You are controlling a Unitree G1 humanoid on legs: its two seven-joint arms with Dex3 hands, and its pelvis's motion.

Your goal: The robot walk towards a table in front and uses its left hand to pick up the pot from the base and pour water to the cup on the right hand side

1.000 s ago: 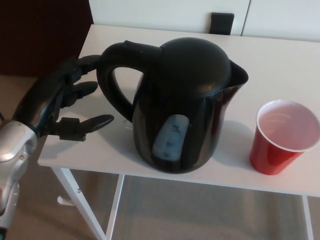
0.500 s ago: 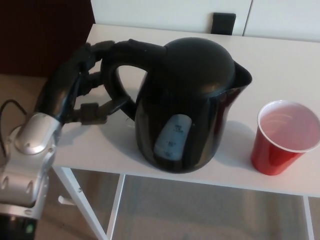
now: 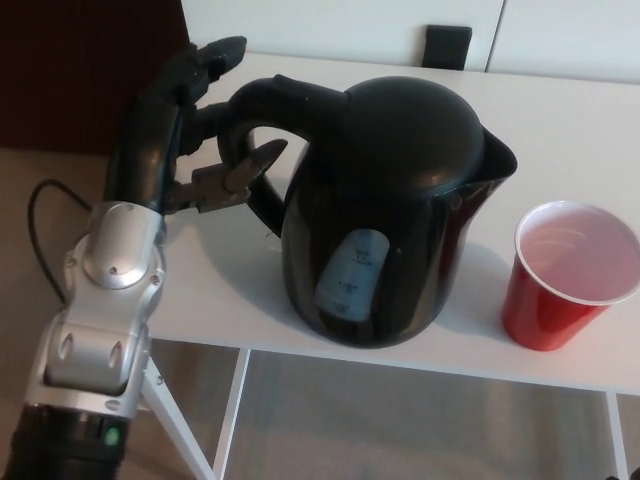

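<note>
One robot hand (image 3: 190,130), the left, is in view, and we find it at the handle (image 3: 262,135) of the black pot (image 3: 385,215), fingers spread apart and gripping nothing: the upper fingers reach above the handle's top bend while the thumb (image 3: 240,175) pokes toward the opening of the loop. The pot stands upright on the white desk (image 3: 560,120), toward its front edge, spout turned to the red cup (image 3: 565,275), which sits just beside it on the right. We cannot make out the base under the pot. We judge the step in hand to be the grasp, and doing it well means pushing the fingers deeper, so the handle sits against the palm before closing, rather than pinching it at the tips. A full wrap around the upright part of the loop should keep the pot from swinging when we lift. We would raise it straight up to clear the base, then tilt slowly, since the cup is light and near the desk's front edge.
</note>
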